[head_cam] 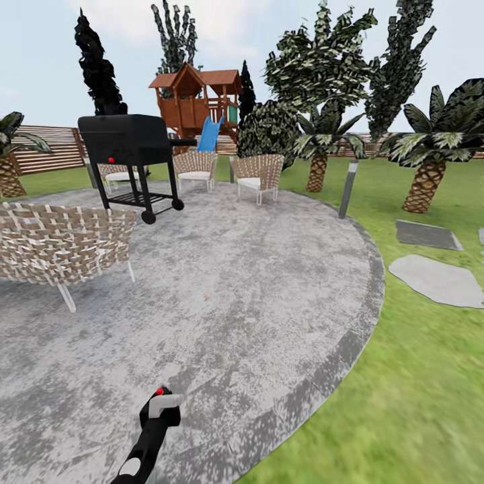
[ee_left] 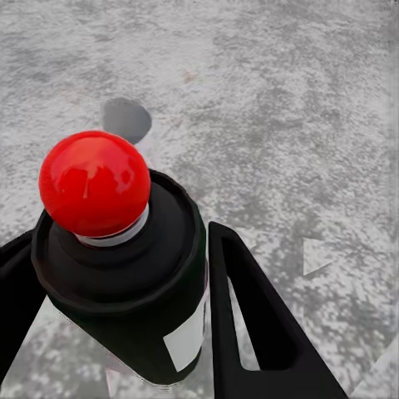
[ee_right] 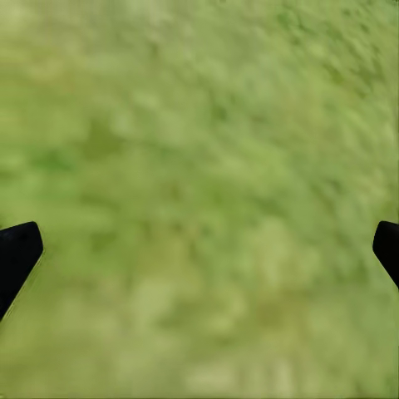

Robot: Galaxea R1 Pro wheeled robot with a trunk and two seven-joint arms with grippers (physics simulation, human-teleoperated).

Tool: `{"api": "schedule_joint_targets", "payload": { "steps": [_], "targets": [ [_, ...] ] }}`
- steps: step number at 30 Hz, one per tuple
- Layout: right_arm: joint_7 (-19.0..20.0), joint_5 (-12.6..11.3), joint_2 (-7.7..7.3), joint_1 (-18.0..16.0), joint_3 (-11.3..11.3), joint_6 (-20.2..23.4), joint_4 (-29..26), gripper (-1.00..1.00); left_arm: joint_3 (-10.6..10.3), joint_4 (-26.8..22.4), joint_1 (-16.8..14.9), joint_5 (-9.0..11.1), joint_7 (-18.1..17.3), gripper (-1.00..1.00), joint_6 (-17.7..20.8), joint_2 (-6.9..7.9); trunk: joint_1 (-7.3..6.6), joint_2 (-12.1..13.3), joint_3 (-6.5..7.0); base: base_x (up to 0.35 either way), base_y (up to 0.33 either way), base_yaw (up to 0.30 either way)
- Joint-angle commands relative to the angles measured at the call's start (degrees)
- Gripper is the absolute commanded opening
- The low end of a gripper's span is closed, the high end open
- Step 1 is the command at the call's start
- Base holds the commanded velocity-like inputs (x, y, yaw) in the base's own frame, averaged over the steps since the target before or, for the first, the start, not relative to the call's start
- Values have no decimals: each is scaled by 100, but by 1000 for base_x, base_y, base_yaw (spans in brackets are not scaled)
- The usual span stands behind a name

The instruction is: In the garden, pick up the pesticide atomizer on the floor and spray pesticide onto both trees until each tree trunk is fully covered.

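grey stone: a round patio (head_cam: 222, 289) is spread across the left and middle of the head view, with a darker rim against the lawn.
far left: a short scaly-trunked palm (head_cam: 9, 161) is seen before a brown slatted fence (head_cam: 47, 149).
left foreground: a woven wicker chair (head_cam: 57, 245) is set on the patio.
behind it: a black wheeled grill (head_cam: 131, 158) is stood on the stone, with three more wicker chairs (head_cam: 259, 176) placed beyond it.
background: a wooden playset (head_cam: 195, 101) with a blue slide (head_cam: 210, 134) is seen near the fence, flanked by dark narrow trees.
left gripper (ee_left: 116, 291): its two black fingers (ee_left: 249, 316) are closed against the sides of the pesticide atomizer (ee_left: 125, 274), which is held between them.
pesticide atomizer: a black body with a whitish label and a red round top is shown in the left wrist view; in the head view it is seen low and left of centre, above the patio.
middle right: a thin grey lamp post (head_cam: 347, 189) is stood at the patio edge.
right: two palms and flat grey stepping stones (head_cam: 437, 279) are laid out on the lawn (head_cam: 403, 390).
right gripper (ee_right: 199, 258): its two dark fingertips (ee_right: 17, 258) are spread wide apart, with nothing between them and blurred grass beyond.
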Motion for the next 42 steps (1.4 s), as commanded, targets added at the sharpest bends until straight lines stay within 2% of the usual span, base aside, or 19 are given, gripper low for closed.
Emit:
{"api": "schedule_joint_targets", "payload": {
  "steps": [1, 6, 8, 12, 16, 18, 21, 27, 35, 42],
  "targets": [
    [-6, -60, -2, -2, 40, -22, 4, 100, 42, 4, -3, -39, -13, -100, -18, -7, -4, 0, 18, 0, 0, 0],
    [3, -64, 2, -4, 44, -18, -64, 100, 42, 4, -3, -38, -12, -100, -15, -10, -17, 6, 129, 0, 0, 0],
    [14, -63, 9, -7, 48, -14, -291, 100, 54, -3, -3, -23, -8, -100, -16, -9, -17, 6, 129, 0, 0, 0],
    [236, -61, 172, -14, 79, -6, -763, 100, 72, 51, -3, -7, 0, -100, -8, -10, -17, 6, 129, 0, 0, 0],
    [762, -54, 396, -12, 379, -5, -806, 100, 124, 90, -3, -2, 10, -100, -15, -11, -17, 6, 129, 0, 0, 0],
    [910, -52, 505, -10, 538, -5, -774, 100, 153, 109, -3, -1, 15, -100, -17, -9, -17, 6, 129, 0, 0, 0],
    [979, -51, 582, -11, 686, -4, -759, 100, 273, 178, -3, -2, 18, -100, -18, -5, -44, 49, 191, 0, 0, 0],
    [1007, -48, 604, -10, 763, -4, -753, 100, 374, 209, -3, -2, -2, -100, -24, -23, -176, 290, 299, 0, 0, 0],
    [1013, -43, 605, -10, 785, -4, -737, 100, 367, 156, -3, -6, -28, -100, -107, -170, -351, 611, 442, 0, 0, 0],
    [1013, -42, 599, -9, 787, -4, -706, 100, 438, 157, -3, 6, -4, -100, -186, -227, -351, 611, 442, 0, 0, 0]
  ]
}}
